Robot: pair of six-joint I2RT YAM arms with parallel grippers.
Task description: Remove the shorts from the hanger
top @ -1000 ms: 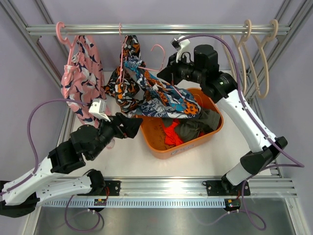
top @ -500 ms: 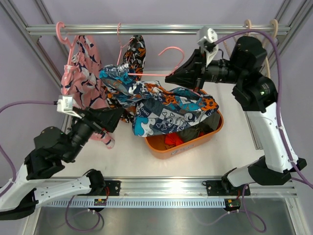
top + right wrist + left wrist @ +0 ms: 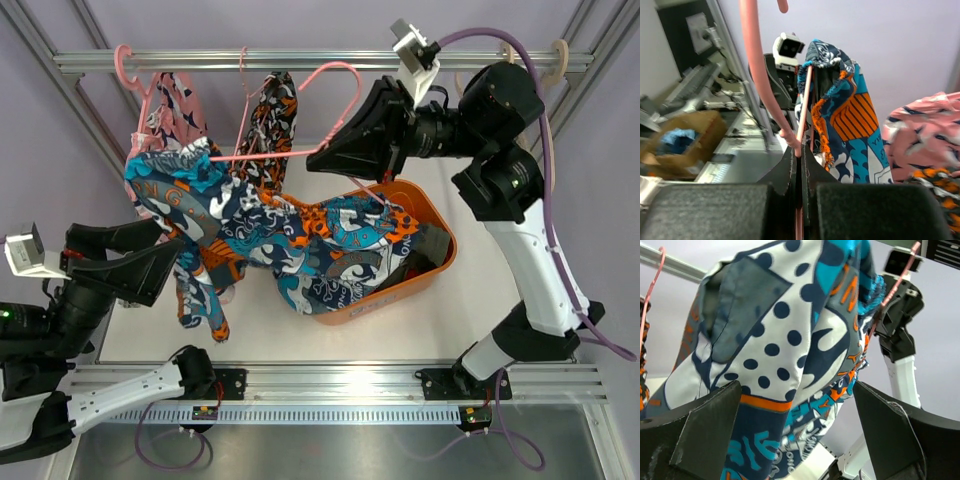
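The blue, orange and white print shorts (image 3: pixel 300 235) hang stretched from a pink hanger (image 3: pixel 300 105), drooping toward the orange basket (image 3: pixel 445 250). My right gripper (image 3: pixel 318 163) is shut on the hanger's neck, seen between the pads in the right wrist view (image 3: pixel 799 150), with the shorts (image 3: pixel 840 115) beyond it. My left gripper (image 3: pixel 172 238) is open at the shorts' left end. In the left wrist view (image 3: pixel 797 390) the cloth (image 3: pixel 780 340) hangs between the wide-apart jaws. Olive green shorts (image 3: pixel 432 245) lie in the basket.
A pink print garment (image 3: pixel 170 100) and a dark orange print one (image 3: pixel 277 105) hang from the top rail (image 3: pixel 200 62). Beige hangers (image 3: pixel 556 50) hang at the rail's right end. Frame posts stand at both sides.
My right gripper has raised the pink hanger up and to the left. The shorts have lifted out of the basket and spread leftward. My left arm has drawn back to the left.
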